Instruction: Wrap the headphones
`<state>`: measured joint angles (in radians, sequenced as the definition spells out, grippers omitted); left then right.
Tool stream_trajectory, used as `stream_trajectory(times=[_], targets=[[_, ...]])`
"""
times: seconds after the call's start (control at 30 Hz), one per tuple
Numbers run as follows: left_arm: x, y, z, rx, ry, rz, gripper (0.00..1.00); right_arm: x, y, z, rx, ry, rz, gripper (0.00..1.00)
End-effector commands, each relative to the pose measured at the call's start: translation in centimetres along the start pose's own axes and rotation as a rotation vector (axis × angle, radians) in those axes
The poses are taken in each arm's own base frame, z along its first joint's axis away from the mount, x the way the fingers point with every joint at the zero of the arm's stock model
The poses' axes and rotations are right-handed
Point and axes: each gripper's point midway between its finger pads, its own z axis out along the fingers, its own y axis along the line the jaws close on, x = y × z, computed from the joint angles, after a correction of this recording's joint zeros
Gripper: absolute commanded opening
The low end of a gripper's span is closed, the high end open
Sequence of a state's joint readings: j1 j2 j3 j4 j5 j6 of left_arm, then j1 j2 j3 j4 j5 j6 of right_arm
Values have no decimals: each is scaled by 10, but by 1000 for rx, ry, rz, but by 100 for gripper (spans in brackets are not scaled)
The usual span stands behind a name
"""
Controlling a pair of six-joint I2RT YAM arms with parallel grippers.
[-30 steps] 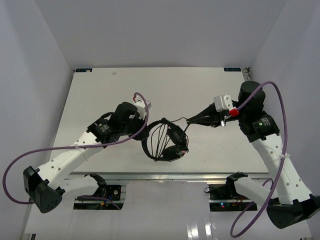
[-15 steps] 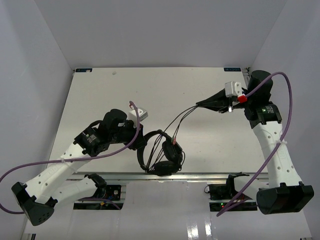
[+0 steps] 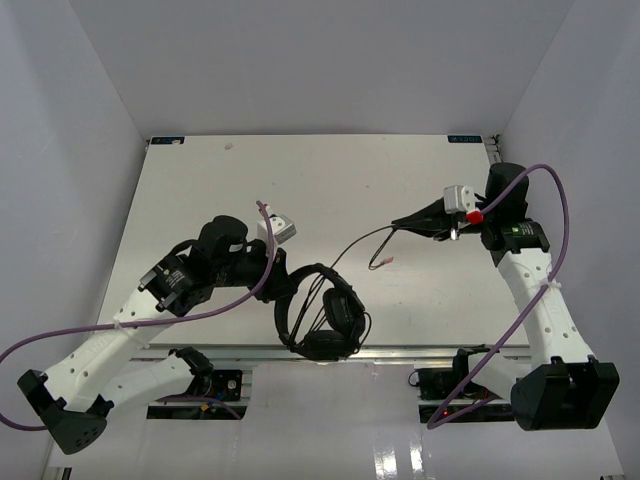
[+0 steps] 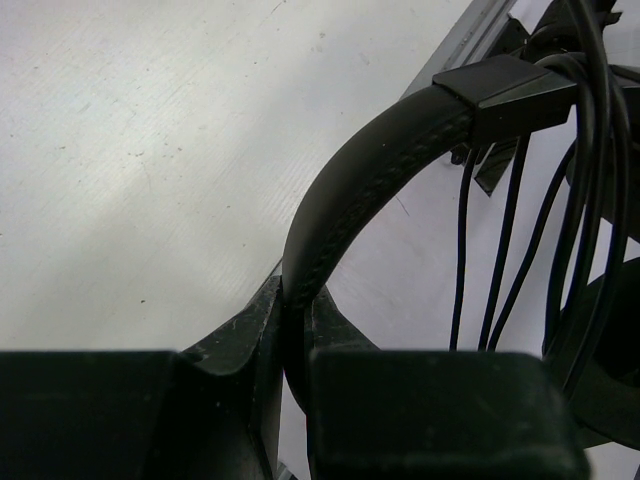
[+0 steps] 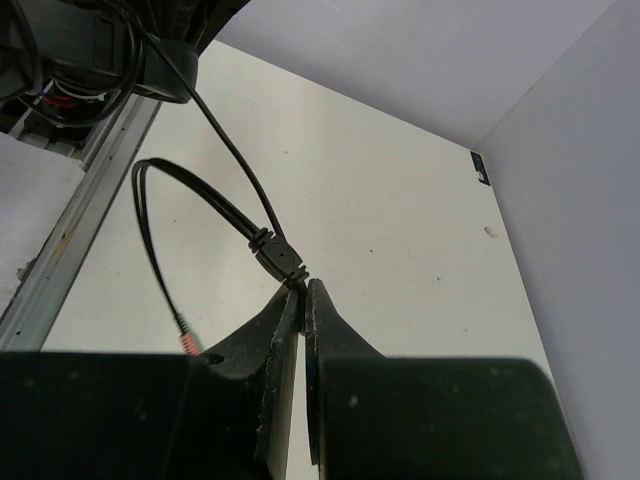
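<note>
On the left, our left gripper (image 3: pixel 280 288) is clenched on the padded headband (image 4: pixel 370 180) of the headphones (image 3: pixel 325 310). The left wrist view shows the band wedged between the two fingers. The headphones sit near the front edge of the table (image 3: pixel 300 180), low and centre in the overhead view, with the two cups (image 3: pixel 340 300) close together. Several strands of cord (image 3: pixel 355 243) already run across them.

Further right, the free cord rises from the cups in a slack curve, and the small light plug (image 3: pixel 383 263) hangs in the air just under it. At the far right, our right gripper (image 3: pixel 400 222) is pinched shut on the cord beside its little junction piece (image 5: pixel 280 258), with the plug end (image 5: pixel 185 345) hanging back in a loop.

We judge we are mid-wrap, with one or two turns left. To do it well, we should hold the headband steady and carry the cord around the cups with light, even tension. That lays each turn beside the last. We should also watch that the dangling plug does not snag and that the thin cord does not slip out of the fingers.
</note>
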<state>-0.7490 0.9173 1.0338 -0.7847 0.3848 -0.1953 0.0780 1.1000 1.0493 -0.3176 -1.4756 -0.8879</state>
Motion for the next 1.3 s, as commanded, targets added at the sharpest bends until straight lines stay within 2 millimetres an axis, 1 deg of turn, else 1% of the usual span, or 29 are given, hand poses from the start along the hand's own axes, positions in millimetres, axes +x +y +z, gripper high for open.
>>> stream_trajectory(times=[0.0, 0.07, 0.13, 0.27, 0.33, 0.37, 0.43, 0.53, 0.57, 0.63, 0.73, 0.83, 0.93, 0.97, 1.03, 1.1, 1.27], targets=[[-28, -22, -14, 83, -86, 36, 0, -22, 22, 2, -96, -133, -108, 8], [-31, -21, -15, 70, -92, 38, 0, -20, 28, 2, -93, -136, -144, 8], [-35, -20, -16, 61, -100, 36, 0, -14, 31, 2, -77, -121, -189, 8], [-45, -26, -13, 86, -116, 28, 0, 5, 34, 4, -42, -67, -270, 8], [-51, -26, -9, 86, -120, 3, 0, 23, 33, 9, -28, 14, -413, 8], [-57, -25, -9, 80, -134, -5, 0, 32, 36, 10, -39, 50, -456, 8], [-67, -20, -6, 46, -155, -36, 0, 54, 52, 12, -84, 111, -483, 8], [-76, -13, 2, 13, -170, -99, 0, 70, 61, 10, -97, 154, -526, 8], [-77, -10, 5, 4, -173, -115, 0, 80, 67, 9, -103, 165, -526, 8], [-81, -6, 12, -4, -181, -164, 0, 85, 66, 8, -100, 195, -590, 8], [-88, 1, 22, -23, -198, -229, 0, 99, 72, 7, -126, 243, -658, 8], [-98, 9, 32, -45, -213, -302, 0, 106, 74, 6, -151, 280, -723, 9], [-108, 15, 44, -65, -230, -378, 0, 110, 73, 8, -157, 305, -790, 10], [-112, 17, 46, -69, -241, -390, 0, 110, 73, 9, -160, 308, -805, 10], [-117, 25, 59, -93, -245, -458, 0, 116, 77, 10, -169, 322, -831, 11], [-123, 30, 64, -107, -258, -485, 0, 122, 81, 11, -179, 333, -846, 12], [-128, 44, 84, -154, -258, -540, 0, 132, 88, 13, -201, 349, -875, 13]])
